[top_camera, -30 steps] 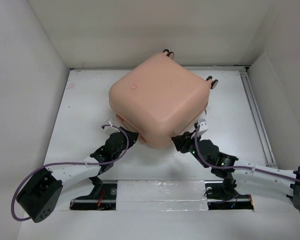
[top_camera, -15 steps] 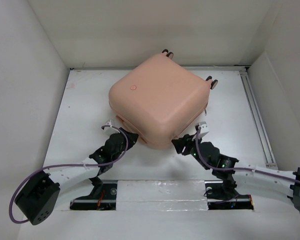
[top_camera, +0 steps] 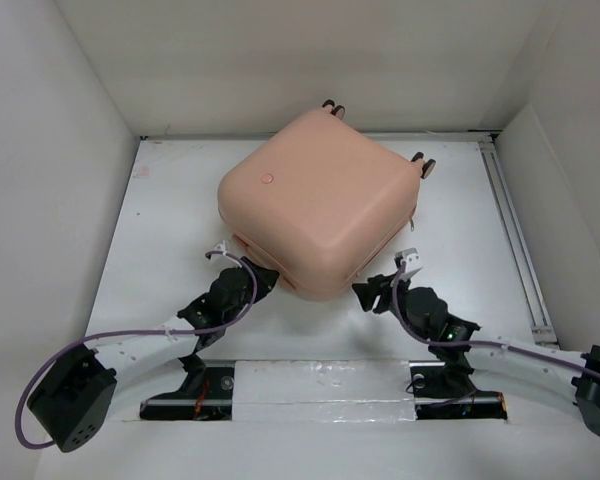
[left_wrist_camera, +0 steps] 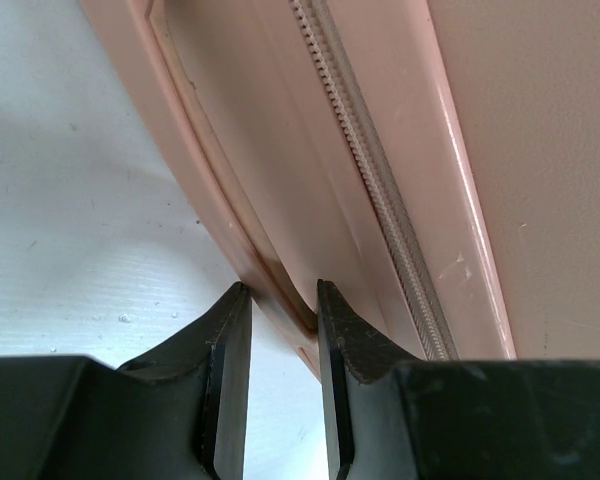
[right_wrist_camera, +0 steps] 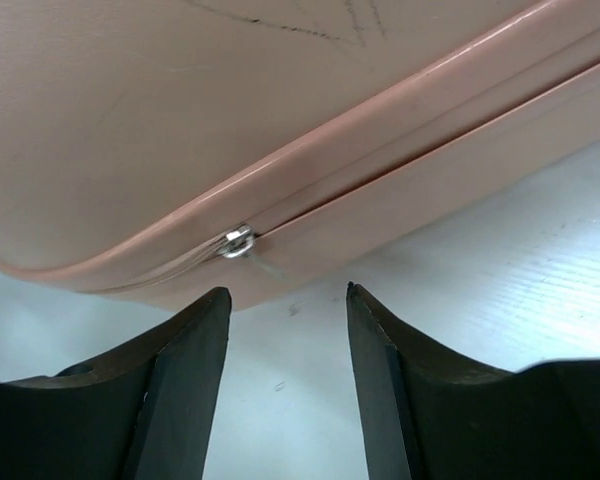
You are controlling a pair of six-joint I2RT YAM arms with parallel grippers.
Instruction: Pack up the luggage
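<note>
White walls [top_camera: 280, 60] box in a white table [top_camera: 160, 230] on three sides. The left gripper [left_wrist_camera: 282, 300] has its fingers nearly together, with the side handle of the luggage [top_camera: 315, 200] caught between the tips. Whether they actually bite on that handle I cannot tell. Seen from above, this gripper meets the case at its 7 o'clock corner, and a run of zipper teeth [left_wrist_camera: 370, 200] climbs away up the side beyond it. The right gripper [right_wrist_camera: 286, 300] stands parted and holds nothing, just short of the case at its 5 o'clock corner. A small metal zipper pull [right_wrist_camera: 238, 243] sits on the seam at about 11 o'clock from the gap between its fingers, near but untouched. The pale pink hard-shell case lies flat toward 12 o'clock on the table, both halves together. A round button mark [top_camera: 267, 178] shows on its top shell, and its wheels [top_camera: 427, 166] are on the far side, between 12 and 2 o'clock. Nothing of the inside shows, so what it holds cannot be told. The step in hand looks like working the zipper. The left arm would steady the shell while the right shifts slightly toward 11 o'clock, closes on the pull and draws it along the seam.
</note>
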